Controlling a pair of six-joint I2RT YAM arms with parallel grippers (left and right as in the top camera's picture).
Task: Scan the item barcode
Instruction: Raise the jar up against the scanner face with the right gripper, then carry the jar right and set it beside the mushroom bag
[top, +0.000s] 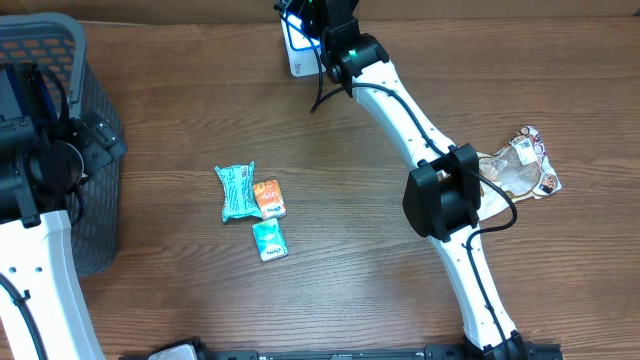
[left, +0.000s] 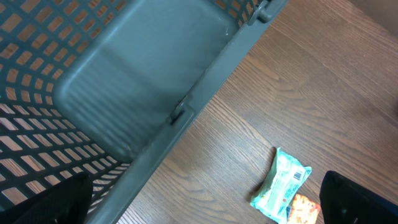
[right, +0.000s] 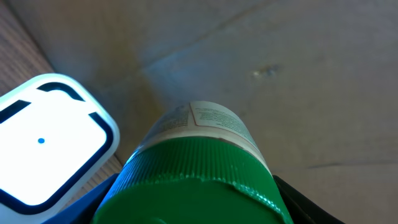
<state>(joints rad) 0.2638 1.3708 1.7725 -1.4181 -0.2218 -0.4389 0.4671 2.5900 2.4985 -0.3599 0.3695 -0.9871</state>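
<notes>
Right end effector grasps the green-capped bottle beside the white scanner at the tabletop's far edge; left end effector released.

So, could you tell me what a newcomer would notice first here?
Probably the green-capped bottle gripped in the right end effector, held beside the white scanner at the far edge of the table. Then the grey basket at left and three bright snack packets mid-table.
</notes>
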